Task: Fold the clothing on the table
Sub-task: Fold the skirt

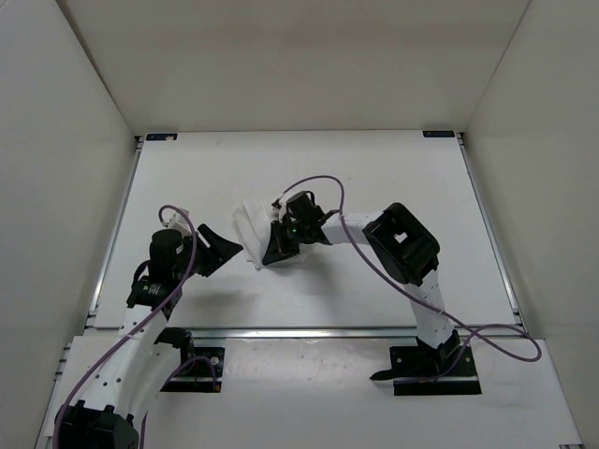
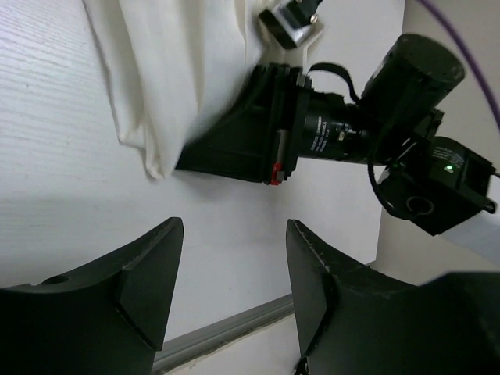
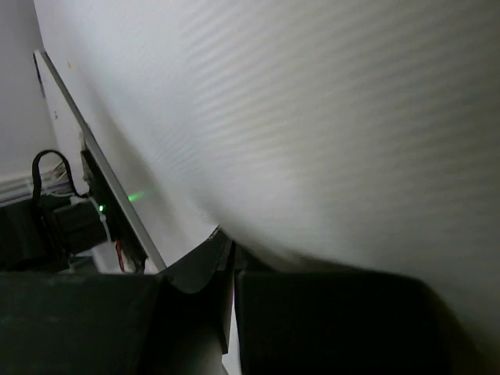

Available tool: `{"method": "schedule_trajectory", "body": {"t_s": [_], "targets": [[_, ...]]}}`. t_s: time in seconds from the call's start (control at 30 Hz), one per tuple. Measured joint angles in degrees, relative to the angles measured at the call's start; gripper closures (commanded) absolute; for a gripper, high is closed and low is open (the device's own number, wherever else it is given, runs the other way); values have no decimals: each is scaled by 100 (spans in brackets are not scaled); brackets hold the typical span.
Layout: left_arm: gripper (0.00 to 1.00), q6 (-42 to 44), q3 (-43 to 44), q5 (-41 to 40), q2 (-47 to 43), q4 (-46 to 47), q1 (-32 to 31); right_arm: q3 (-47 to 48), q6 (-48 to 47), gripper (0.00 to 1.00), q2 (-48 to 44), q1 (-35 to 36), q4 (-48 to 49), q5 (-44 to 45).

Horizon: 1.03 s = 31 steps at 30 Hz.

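We see the thin white creased cloth (image 1: 251, 223) bunched on the flat white bench (image 1: 374, 178). The right claw (image 3: 233, 258) pinches its 4 o'clock edge; the left claw (image 2: 233, 230) gapes empty at 7 o'clock.

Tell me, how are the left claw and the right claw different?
The left gripper is open; the right gripper is shut. The left gripper holds nothing; the right gripper seems to pinch the cloth at its edge. Both are black, with two fingers, low over the table.
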Motion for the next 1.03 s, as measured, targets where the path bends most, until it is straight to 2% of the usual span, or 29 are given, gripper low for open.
{"method": "schedule_trajectory", "body": {"t_s": [0.1,0.2,0.27,0.43,0.47,0.5,0.57,0.67,0.77,0.9,1.03], "targets": [[33,42,22,-15,-13,-125,2,507,-168,100,50,186,-201,459],[31,151,254,-83,7,-374,9,575,-350,100,-319,245,-402,813],[30,256,535,-166,42,-496,20,306,-433,100,-979,168,-511,1078],[29,564,1095,-212,262,-522,103,-463,-715,100,-3486,-446,-597,1661],[12,654,1150,-170,374,-514,122,-490,-789,100,-3877,-612,-616,1725],[2,789,1182,-92,542,-516,146,-498,-881,100,-4245,-835,-643,1757],[2,1071,1268,83,938,-647,149,-531,-1056,100,-4642,-1274,-776,1757],[2,1565,1478,201,1722,-1038,98,-774,-1423,100,-4848,-1882,-1222,1792],[2,2026,1753,122,2280,-1552,20,-1204,-1810,100,-4653,-2356,-1873,1965],[1,2424,1882,-7,2588,-1980,-17,-1657,-2199,100,-4448,-2774,-2592,2072],[2,2516,1803,-50,2715,-2079,-48,-1727,-2490,99,-4444,-3027,-2796,2105]]}}
